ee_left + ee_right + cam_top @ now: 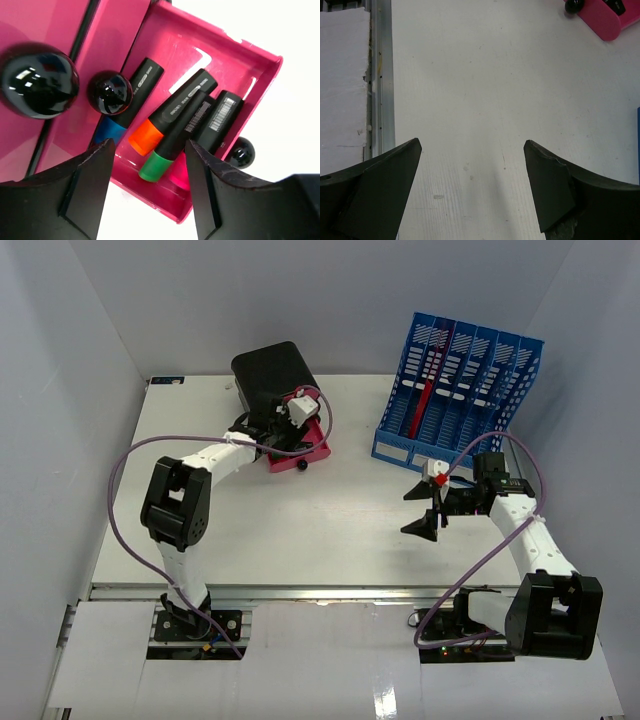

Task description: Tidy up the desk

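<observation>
Desk surface (330, 530): white, flat, walled in pale grey, metal rail along the near edge. It lies beneath both arms, its long side running left to right in the top view.

Holdings, far left: black drawer unit (268, 375) with pink fronts, its lowest drawer (235, 65) standing open. Inside lie four markers (175, 125), side by side, caps blue, orange, green and pink, the blue one set apart from the rest.

Holdings, far right: blue file rack (455, 390), one red item (422, 405) in a slot (too small to identify).

Left claw (150, 150): spread, pinching nothing, poised directly over the open drawer. The markers' long axes run diagonally under the gap between its fingers, caps towards the claw.

Right claw (472, 145): spread wide, nothing between the fingers, hovering over a bare patch in front of the rack, well apart from the drawer.

Assessment: the open drawer looks like the item outstanding. It sits just below the left claw, so the left arm is much the nearer. Its front knob (242, 152) faces away from the unit, so closing it would mean a push back towards the unit.
</observation>
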Controlling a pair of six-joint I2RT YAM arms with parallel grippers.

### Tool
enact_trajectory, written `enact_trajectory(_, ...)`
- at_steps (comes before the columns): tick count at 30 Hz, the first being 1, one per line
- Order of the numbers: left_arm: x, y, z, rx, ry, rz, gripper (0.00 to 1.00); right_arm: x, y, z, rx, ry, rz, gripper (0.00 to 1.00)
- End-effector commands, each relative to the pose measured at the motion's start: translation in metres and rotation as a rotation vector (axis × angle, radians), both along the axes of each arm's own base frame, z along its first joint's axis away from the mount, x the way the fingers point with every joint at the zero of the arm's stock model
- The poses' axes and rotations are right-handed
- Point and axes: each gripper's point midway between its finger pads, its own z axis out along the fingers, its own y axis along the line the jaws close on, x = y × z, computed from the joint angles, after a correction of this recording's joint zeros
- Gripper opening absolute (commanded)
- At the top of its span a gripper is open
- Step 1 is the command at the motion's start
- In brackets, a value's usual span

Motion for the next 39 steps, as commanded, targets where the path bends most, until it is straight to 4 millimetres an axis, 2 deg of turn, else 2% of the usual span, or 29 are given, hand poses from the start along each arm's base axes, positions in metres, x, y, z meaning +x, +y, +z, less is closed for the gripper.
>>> enact_trajectory(1, -0.017, -0.020, 0.065, -0.155, -0.081, -0.025, 0.73, -0.011, 0.007, -0.007, -0.039, -0.131, 0.113, 0.90)
enact_trajectory(4, -0.041, -0.021, 0.077, -0.239, -0.048, -0.012, 0.77, -0.016, 0.013, -0.016, -0.130, -0.253, 0.219, 0.90)
enact_trajectory(6, -0.064, -0.018, 0.104, -0.339, -0.051, 0.020, 0.81, -0.008, 0.019, -0.020, -0.210, -0.360, 0.275, 0.90)
enact_trajectory(8, -0.088, -0.012, 0.116, -0.416, -0.035, 0.049, 0.83, 0.003, 0.030, -0.019, -0.271, -0.437, 0.310, 0.90)
enact_trajectory(9, -0.098, -0.008, 0.109, -0.432, -0.008, 0.064, 0.85, 0.005, 0.037, -0.018, -0.285, -0.459, 0.334, 0.90)
enact_trajectory(11, -0.131, 0.000, 0.137, -0.570, -0.002, 0.090, 0.88, 0.020, 0.057, -0.012, -0.294, -0.550, 0.381, 0.93)
enact_trajectory(12, -0.143, 0.004, 0.141, -0.603, 0.001, 0.088, 0.88, 0.023, 0.070, -0.020, -0.312, -0.550, 0.430, 0.95)
enact_trajectory(14, -0.169, 0.017, 0.149, -0.666, -0.023, 0.108, 0.92, 0.036, 0.092, -0.021, -0.330, -0.552, 0.482, 0.95)
enact_trajectory(16, -0.191, 0.031, 0.155, -0.715, -0.072, 0.136, 0.98, 0.052, 0.115, -0.022, -0.349, -0.535, 0.513, 0.88)
enact_trajectory(18, -0.208, 0.043, 0.150, -0.735, -0.108, 0.161, 0.98, 0.072, 0.138, -0.015, -0.364, -0.541, 0.508, 0.77)
enact_trajectory(20, -0.225, 0.058, 0.160, -0.768, -0.190, 0.177, 0.98, 0.090, 0.164, -0.028, -0.397, -0.526, 0.498, 0.65)
enact_trajectory(22, -0.230, 0.070, 0.150, -0.762, -0.224, 0.226, 0.98, 0.106, 0.183, -0.034, -0.410, -0.488, 0.437, 0.44)
enact_trajectory(23, -0.233, 0.075, 0.147, -0.760, -0.238, 0.239, 0.98, 0.113, 0.192, -0.037, -0.415, -0.487, 0.422, 0.40)
enact_trajectory(27, -0.238, 0.084, 0.153, -0.760, -0.285, 0.255, 0.98, 0.138, 0.222, -0.055, -0.440, -0.484, 0.387, 0.32)
enact_trajectory(35, -0.235, 0.090, 0.155, -0.741, -0.307, 0.281, 0.98, 0.159, 0.239, -0.095, -0.512, -0.423, 0.336, 0.20)
enact_trajectory(39, -0.238, 0.093, 0.161, -0.755, -0.333, 0.289, 0.98, 0.178, 0.240, -0.105, -0.549, -0.445, 0.264, 0.19)
